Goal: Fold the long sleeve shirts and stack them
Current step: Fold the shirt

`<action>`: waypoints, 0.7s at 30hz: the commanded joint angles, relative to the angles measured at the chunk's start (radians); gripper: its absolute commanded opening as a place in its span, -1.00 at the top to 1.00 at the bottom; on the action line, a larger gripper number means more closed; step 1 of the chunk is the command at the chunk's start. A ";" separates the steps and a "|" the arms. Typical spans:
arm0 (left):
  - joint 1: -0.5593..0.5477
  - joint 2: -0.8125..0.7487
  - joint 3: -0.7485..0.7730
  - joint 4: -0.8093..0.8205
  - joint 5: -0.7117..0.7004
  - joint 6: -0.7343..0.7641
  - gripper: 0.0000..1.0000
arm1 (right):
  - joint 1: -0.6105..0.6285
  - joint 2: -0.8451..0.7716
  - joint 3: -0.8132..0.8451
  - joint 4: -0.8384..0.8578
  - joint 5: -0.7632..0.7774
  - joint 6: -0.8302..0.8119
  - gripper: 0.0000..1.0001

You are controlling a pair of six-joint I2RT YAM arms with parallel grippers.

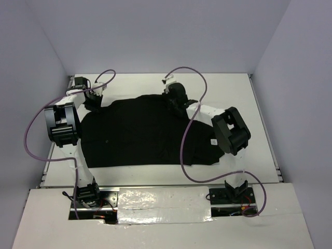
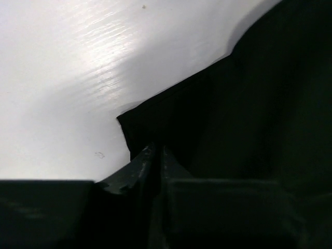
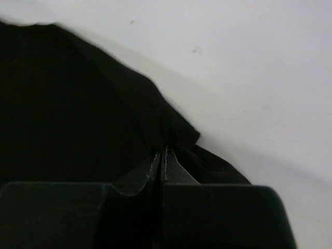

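White table (image 1: 233,88), black shirt (image 1: 135,135) spread flat, left tool (image 2: 157,153), right tool (image 3: 163,153) — both pinching its far edge, tag (image 1: 212,141) unreadable.

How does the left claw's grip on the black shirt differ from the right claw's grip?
The left claw pinches a sharp, flat corner at the far-left end of the shirt. The right claw pinches a rounded, bunched edge on the far side, nearer the middle. Both are closed on the black fabric.
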 commanded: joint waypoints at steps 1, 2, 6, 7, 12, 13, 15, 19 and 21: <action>-0.015 -0.031 0.009 -0.065 0.006 0.022 0.51 | 0.084 -0.084 -0.065 0.182 0.035 -0.124 1.00; -0.015 -0.026 0.015 -0.068 0.006 0.018 0.48 | 0.101 -0.091 -0.085 0.210 0.045 -0.151 0.98; -0.015 -0.043 0.022 -0.076 0.015 0.020 0.79 | 0.203 -0.139 -0.250 0.311 0.113 -0.302 0.85; -0.015 -0.048 0.016 -0.070 0.011 0.021 0.86 | 0.233 -0.145 -0.276 0.326 0.116 -0.354 0.82; -0.013 -0.071 -0.021 -0.050 -0.020 0.040 1.00 | 0.299 -0.168 -0.355 0.245 0.058 -0.410 0.43; -0.015 -0.071 -0.023 -0.048 -0.021 0.040 1.00 | 0.301 -0.173 -0.353 0.203 0.044 -0.409 0.33; -0.015 -0.068 -0.024 -0.047 -0.020 0.038 1.00 | 0.301 -0.193 -0.338 0.167 0.007 -0.378 -0.58; -0.015 -0.069 -0.024 -0.045 -0.017 0.038 1.00 | 0.273 -0.245 -0.277 0.113 -0.179 -0.300 -0.99; -0.015 -0.074 -0.031 -0.040 -0.020 0.044 1.00 | 0.228 -0.262 -0.228 0.116 -0.285 -0.194 -0.99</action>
